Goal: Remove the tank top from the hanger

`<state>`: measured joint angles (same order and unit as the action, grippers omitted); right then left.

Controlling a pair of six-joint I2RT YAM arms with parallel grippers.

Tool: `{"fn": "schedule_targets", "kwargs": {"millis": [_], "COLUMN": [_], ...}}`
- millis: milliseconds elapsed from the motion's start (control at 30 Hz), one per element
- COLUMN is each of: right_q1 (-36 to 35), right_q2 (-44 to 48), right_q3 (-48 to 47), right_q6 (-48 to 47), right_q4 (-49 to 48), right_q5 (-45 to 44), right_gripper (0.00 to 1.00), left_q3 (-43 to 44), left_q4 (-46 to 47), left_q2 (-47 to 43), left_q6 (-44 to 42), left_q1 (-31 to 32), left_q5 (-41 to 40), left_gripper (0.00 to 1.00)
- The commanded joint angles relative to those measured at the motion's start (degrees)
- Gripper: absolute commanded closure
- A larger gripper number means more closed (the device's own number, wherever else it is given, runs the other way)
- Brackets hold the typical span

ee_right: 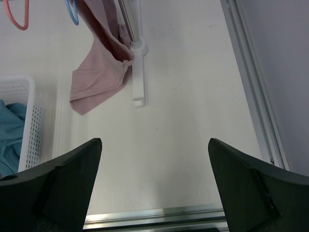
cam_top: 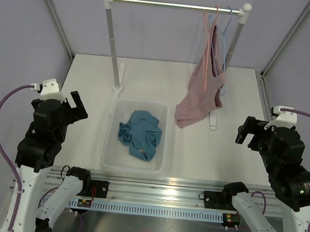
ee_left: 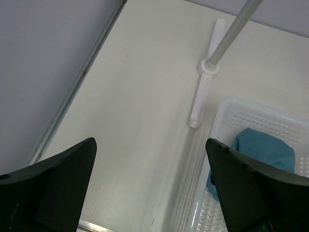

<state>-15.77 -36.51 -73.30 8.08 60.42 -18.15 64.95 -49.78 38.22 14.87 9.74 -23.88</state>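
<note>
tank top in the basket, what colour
The tank top is teal-blue, clearest in the top external view.

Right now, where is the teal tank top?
Top view, centre: the tank top lies crumpled in the white basket, left of the hanging pink top.

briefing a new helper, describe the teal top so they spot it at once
Find the white perforated basket in the middle of the table, in front of the clothes rail. The tank top lies crumpled inside it. It is teal-blue and on no hanger, unlike the dusty-pink top hanging at the rail's right end.
</note>
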Motion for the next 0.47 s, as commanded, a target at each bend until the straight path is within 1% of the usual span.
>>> {"fn": "schedule_targets", "kwargs": {"millis": [0,133,433], "right_q1": [-0.31,-0.31,-0.31], "right_q2": [1.18,1.53,1.36], "right_q3": [-0.62,-0.09,0.52], "right_q6": [-1.04,-1.13,0.01], "right_q4": [1.27,0.49,-1.71], "right_q5": [-1.36,-1.01,0.4], "right_gripper": [0.0,0.01,0.0], "left_q3": [-1.58,-2.55,-1.58], "left_q4": [0.47,1.26,1.17], "left_q2": [-3.67,-6.66,-5.17], "left_q6": [-1.43,-2.48,-2.31], "left_q1": [-0.25,-0.25,-0.25], "left_q5": [5.24,7.7,7.44], "left_gripper": [0.01,0.01,0.01]}}
